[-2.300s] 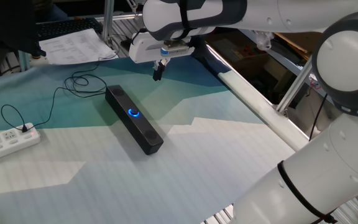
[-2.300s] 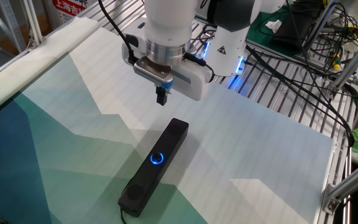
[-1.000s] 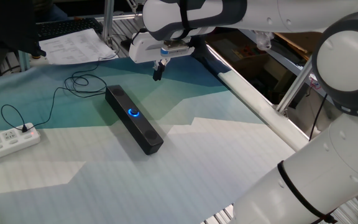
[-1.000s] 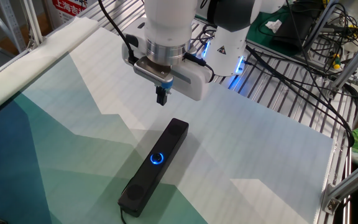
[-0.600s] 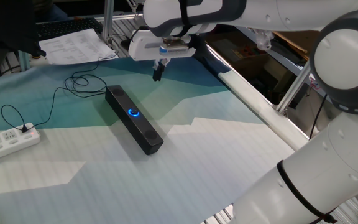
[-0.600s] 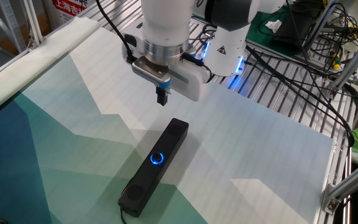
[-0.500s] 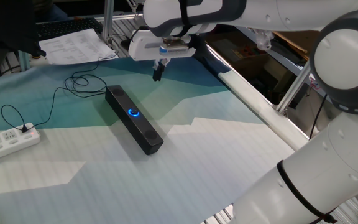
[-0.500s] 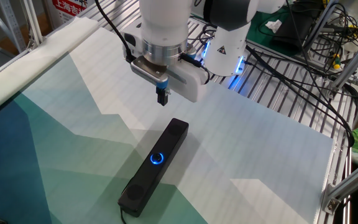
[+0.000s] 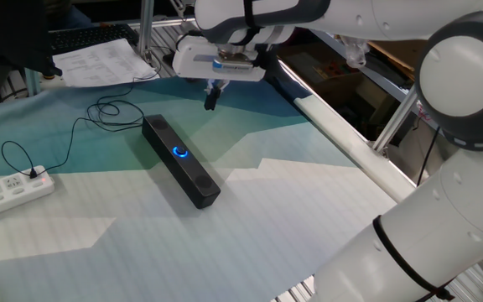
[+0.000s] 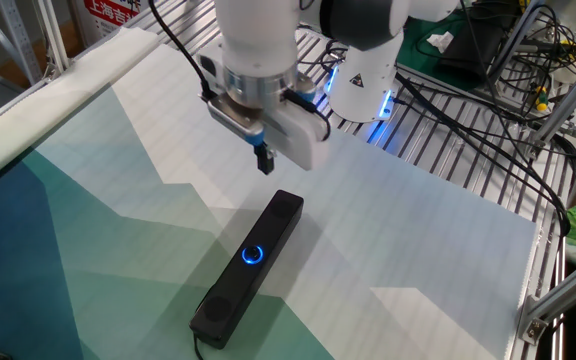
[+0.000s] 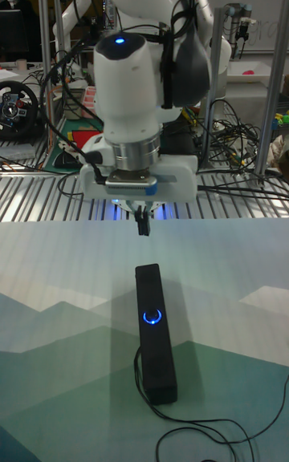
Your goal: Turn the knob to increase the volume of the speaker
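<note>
On the counter (image 10: 418, 260) the speaker (image 10: 248, 268) lies flat on the patterned cloth, the knob (image 10: 254, 254) glowing blue at about mid-length on its top face. The gripper (image 10: 264, 160) hangs in the air above the far end of the bar, well apart from the dial, its fingers (image 9: 211, 98) pressed together and holding nothing. By my reading nothing of the task is done: the approach, the grasp and the turn are all left.

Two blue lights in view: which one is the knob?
The small blue ring on the speaker on the table; the other glow is on the robot base behind.
</note>
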Available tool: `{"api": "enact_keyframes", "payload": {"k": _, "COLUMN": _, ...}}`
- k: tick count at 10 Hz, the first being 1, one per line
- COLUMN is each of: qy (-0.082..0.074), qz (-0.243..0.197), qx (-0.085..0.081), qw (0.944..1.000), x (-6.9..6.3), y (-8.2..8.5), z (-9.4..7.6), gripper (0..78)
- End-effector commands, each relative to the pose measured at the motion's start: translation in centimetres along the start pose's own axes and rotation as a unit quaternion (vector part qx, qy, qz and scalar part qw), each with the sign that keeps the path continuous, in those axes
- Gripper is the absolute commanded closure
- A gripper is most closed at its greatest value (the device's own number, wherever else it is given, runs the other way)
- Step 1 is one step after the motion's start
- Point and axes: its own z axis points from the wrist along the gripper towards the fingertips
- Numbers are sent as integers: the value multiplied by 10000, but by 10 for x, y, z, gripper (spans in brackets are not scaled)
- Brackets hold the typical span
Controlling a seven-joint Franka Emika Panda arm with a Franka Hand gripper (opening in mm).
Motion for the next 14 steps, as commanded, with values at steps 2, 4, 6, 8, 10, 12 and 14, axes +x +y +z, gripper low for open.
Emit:
{"api": "enact_keyframes", "payload": {"k": 2, "qy": -33, "qz": 162, "qx": -17, "qw": 9999, "x": 1, "y": 20, "z": 15, "gripper": 776}}
{"api": "enact_keyframes", "payload": {"k": 4, "qy": -60, "qz": 131, "qx": -34, "qw": 9999, "x": -1, "y": 22, "z": 24, "gripper": 776}}
{"api": "enact_keyframes", "payload": {"k": 6, "qy": -123, "qz": 139, "qx": -38, "qw": 9998, "x": -3, "y": 23, "z": 32, "gripper": 776}}
{"api": "enact_keyframes", "payload": {"k": 8, "qy": -134, "qz": 221, "qx": -25, "qw": 9997, "x": -6, "y": 24, "z": 47, "gripper": 776}}
{"api": "enact_keyframes", "payload": {"k": 10, "qy": -156, "qz": 235, "qx": -35, "qw": 9996, "x": -7, "y": 24, "z": 54, "gripper": 776}}
{"api": "enact_keyframes", "payload": {"k": 12, "qy": -194, "qz": 218, "qx": -37, "qw": 9996, "x": -7, "y": 24, "z": 61, "gripper": 776}}
{"api": "enact_keyframes", "payload": {"k": 14, "qy": -282, "qz": 242, "qx": -39, "qw": 9993, "x": -7, "y": 23, "z": 64, "gripper": 776}}
